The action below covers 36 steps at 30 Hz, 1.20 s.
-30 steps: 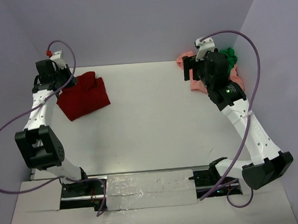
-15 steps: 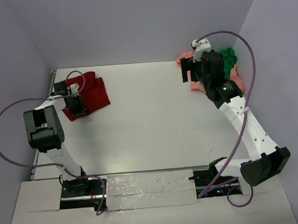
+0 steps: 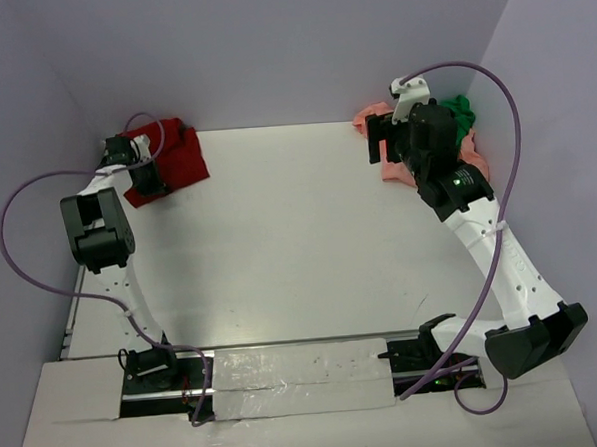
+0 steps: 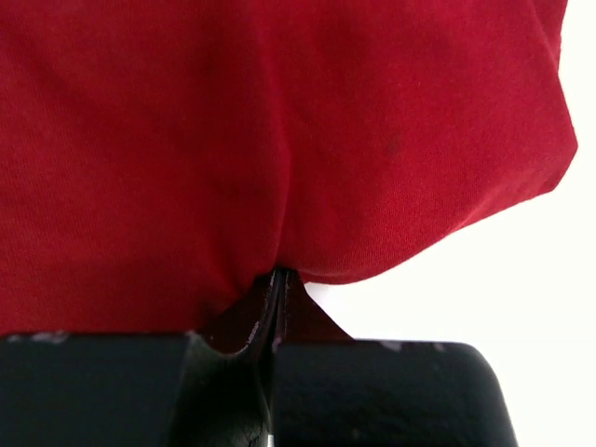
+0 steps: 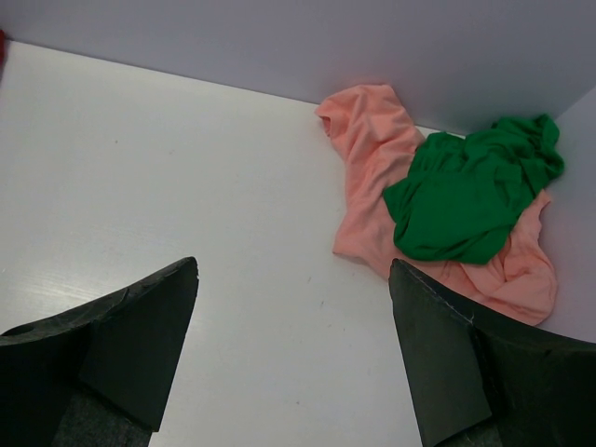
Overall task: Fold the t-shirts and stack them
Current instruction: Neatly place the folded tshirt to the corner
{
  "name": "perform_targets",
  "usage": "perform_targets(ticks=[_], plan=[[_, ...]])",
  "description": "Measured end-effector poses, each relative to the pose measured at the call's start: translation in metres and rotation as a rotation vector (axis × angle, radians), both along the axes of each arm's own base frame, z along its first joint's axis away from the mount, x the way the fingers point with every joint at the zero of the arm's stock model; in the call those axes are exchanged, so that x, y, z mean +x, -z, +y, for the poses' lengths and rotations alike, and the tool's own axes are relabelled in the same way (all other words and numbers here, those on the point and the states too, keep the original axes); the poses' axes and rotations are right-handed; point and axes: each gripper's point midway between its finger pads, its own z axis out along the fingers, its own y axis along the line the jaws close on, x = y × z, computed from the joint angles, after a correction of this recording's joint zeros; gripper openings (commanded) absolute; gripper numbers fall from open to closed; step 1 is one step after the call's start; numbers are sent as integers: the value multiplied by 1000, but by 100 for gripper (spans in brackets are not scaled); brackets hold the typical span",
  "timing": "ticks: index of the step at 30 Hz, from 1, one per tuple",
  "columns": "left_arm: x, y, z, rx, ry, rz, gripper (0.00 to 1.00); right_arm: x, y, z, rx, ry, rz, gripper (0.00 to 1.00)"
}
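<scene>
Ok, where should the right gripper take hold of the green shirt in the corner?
Probably a raised fold near the middle of the green shirt, coming down from above on the open table side. It lies crumpled on top of the pink shirt, close to the walls, so a low edge pinch would likely catch both. The right gripper is open.

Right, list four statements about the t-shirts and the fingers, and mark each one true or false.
1. The left fingers are shut on the dark red t-shirt. True.
2. The green t-shirt lies under the salmon-pink t-shirt. False: the green one lies on top.
3. The right fingers are open and hold nothing. True.
4. The dark red t-shirt sits at the far right corner of the table. False: it is at the far left.
</scene>
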Motion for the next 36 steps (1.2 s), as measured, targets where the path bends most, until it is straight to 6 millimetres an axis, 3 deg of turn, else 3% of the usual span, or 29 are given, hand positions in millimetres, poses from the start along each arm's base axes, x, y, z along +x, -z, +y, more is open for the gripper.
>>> perform_targets(ticks=[6,10,14,16,17,19,22,27,30,33,36], plan=[[38,-2,20,33,-37,-50,0,0,0,0,0,1,0,90],[39,-2,26,24,-47,-56,6,0,0,0,0,-1,1,90],[8,-6,14,-20,-20,-36,54,2,4,5,2,-22,13,90],[-13,-14,2,-59,13,-24,63,5,11,10,3,-46,32,91],[-25,-21,-5,-83,29,-19,74,7,15,14,5,-63,45,92],[-43,-42,-18,-122,72,-38,76,12,27,23,4,-103,79,92],[-62,-95,-37,-165,139,-152,78,21,51,38,10,-162,142,92],[-99,-207,-64,-140,230,-551,80,32,91,52,19,-206,228,93],[-120,-252,-76,-108,253,-762,81,25,114,49,15,-197,250,93],[-122,-267,-78,-88,232,-864,80,15,122,39,14,-172,221,94],[-110,-243,-68,-71,183,-844,80,6,111,28,23,-141,142,91]])
